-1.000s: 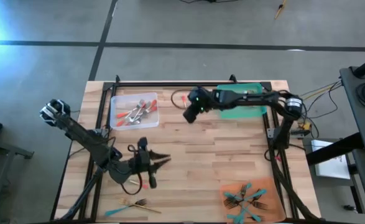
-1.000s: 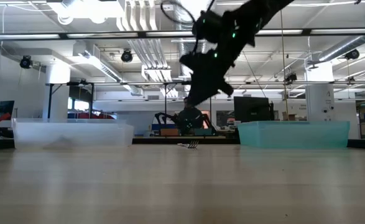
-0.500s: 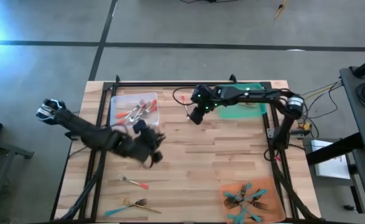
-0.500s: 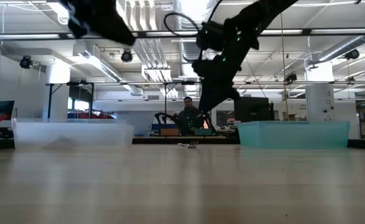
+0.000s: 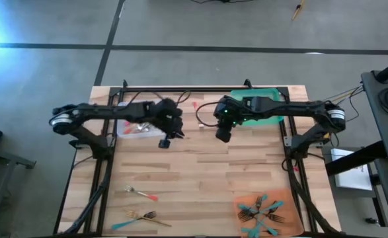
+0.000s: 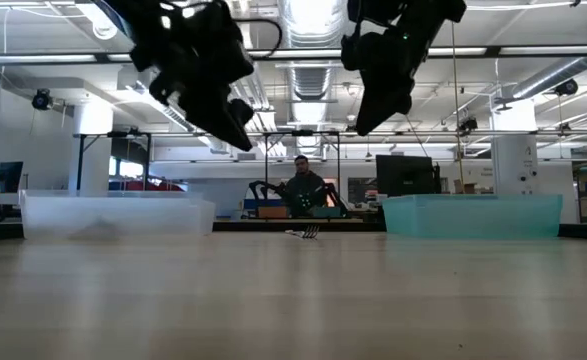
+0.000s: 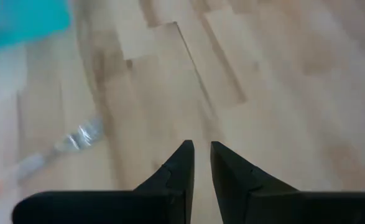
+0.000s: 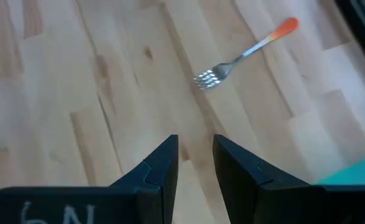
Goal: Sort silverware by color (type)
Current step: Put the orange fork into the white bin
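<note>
Two grippers hang above the far half of the table point(image 5: 200, 172), and neither holds anything.

Loose silverware, left to right: a red-handled fork point(image 5: 143, 194) and a gold fork point(image 5: 144, 215) lie near the front left corner with what looks like a teal-handled piece just beside the gold one; a second red-handled fork point(image 8: 244, 55) lies at the far edge between the two grippers.

The left gripper point(image 7: 201, 163) sits just right of the clear tray point(image 5: 123, 106). Its fingers stand narrow, a thin gap between them, nothing in it. The right gripper point(image 8: 194, 158) hovers near the green tray point(image 5: 268, 94), short of the far fork. Its fingers stand a little apart, also empty.

Judged step: picking up the far fork with the left gripper. To do it well, the fingers should open somewhat, straddle the thin handle across its width, and descend until the tips nearly touch the wood before closing. A grip on the orange-red handle end seems safer than on the tines.

Containers: the clear tray holds several red-handled pieces. What the green tray holds cannot be told, the right arm covering most of it. The orange tray point(image 5: 287, 196), front right, holds a heap of teal-handled pieces with some gold-toned ones apparently among them.
</note>
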